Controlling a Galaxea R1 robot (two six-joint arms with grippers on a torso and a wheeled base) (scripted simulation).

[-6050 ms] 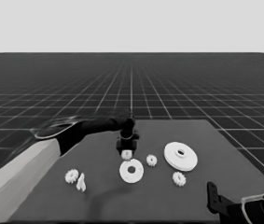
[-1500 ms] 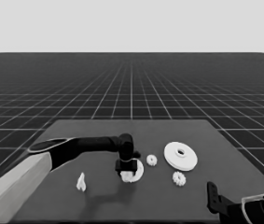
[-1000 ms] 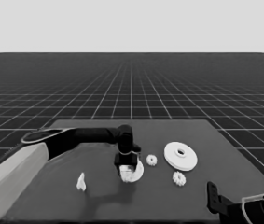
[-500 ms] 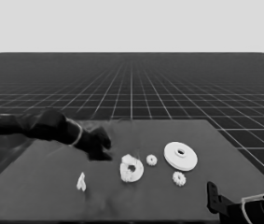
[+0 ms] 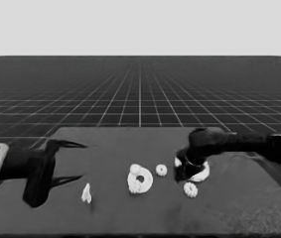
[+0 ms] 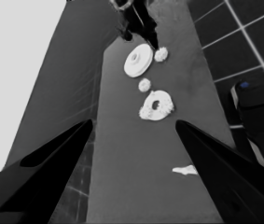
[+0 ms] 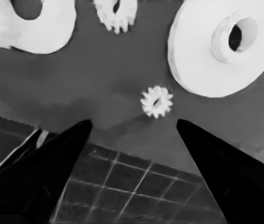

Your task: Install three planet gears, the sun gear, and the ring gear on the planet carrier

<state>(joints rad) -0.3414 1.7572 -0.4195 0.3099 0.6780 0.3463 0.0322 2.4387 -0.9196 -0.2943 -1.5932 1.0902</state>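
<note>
White parts on the dark worktop

Smaller round part lies flat mid-worktop w/ gears on it, at least two. One small gear sits just beside it. Larger round part lies flat further right, raised middle w/ hole. Another gear lies near its front.

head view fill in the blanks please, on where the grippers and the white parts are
1. The left gripper, fingers open, is parked at the table's ___ end, near the thin white piece.
2. The right gripper, by the larger round part, has its fingers ___.
3. ___ small gear lies loose beside the smaller round part.

Missing words: left; open; one
</note>
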